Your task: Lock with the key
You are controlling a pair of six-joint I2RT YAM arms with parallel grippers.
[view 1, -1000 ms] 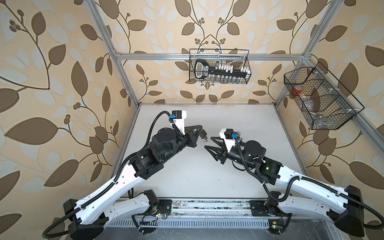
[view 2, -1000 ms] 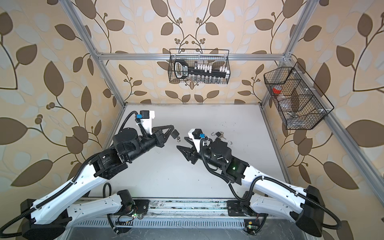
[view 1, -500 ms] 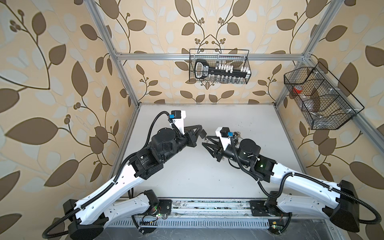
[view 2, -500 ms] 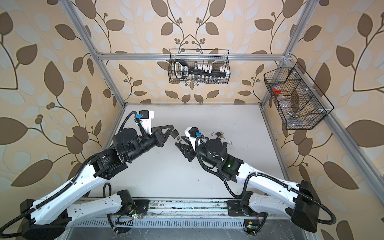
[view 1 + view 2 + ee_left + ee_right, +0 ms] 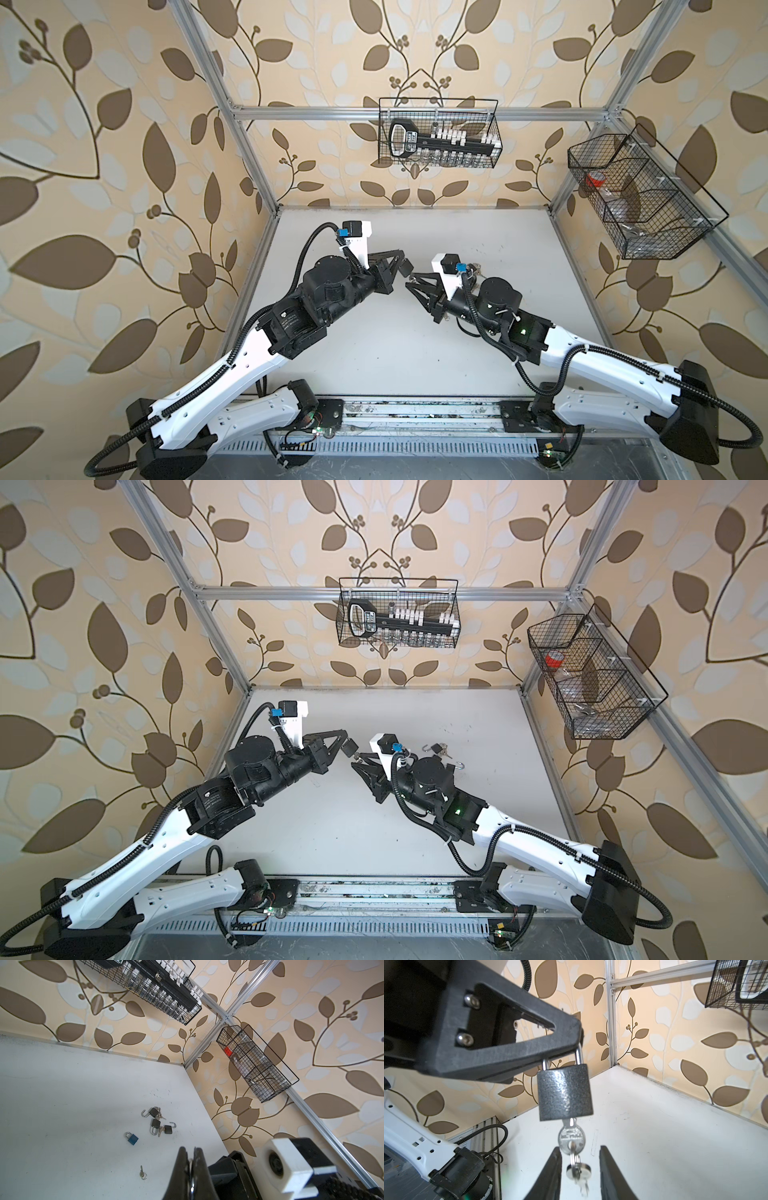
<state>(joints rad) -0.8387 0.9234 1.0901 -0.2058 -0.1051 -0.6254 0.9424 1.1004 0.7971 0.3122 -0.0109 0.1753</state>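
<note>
The left tool (image 5: 191, 1152) is pinching the padlock (image 5: 564, 1093) by its shackle, so the body is hanging off its tips, clear of the counter (image 5: 654, 1126). A key (image 5: 571, 1140) is sitting in the padlock's far end. The right tool (image 5: 580, 1148) is standing narrowly parted, flanking the key's ring without touching it.

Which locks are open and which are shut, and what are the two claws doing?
Held padlock: hangs by its shackle, looks shut.
Key: in the held padlock's keyhole.
Left gripper: shut on the held padlock's shackle.
Right gripper: open around the key ring.
Blue padlock: shut, on the table.
Grey padlock: open.
Second grey padlock: open.
Third grey padlock: shut.
Loose key: lying on the table.
</note>
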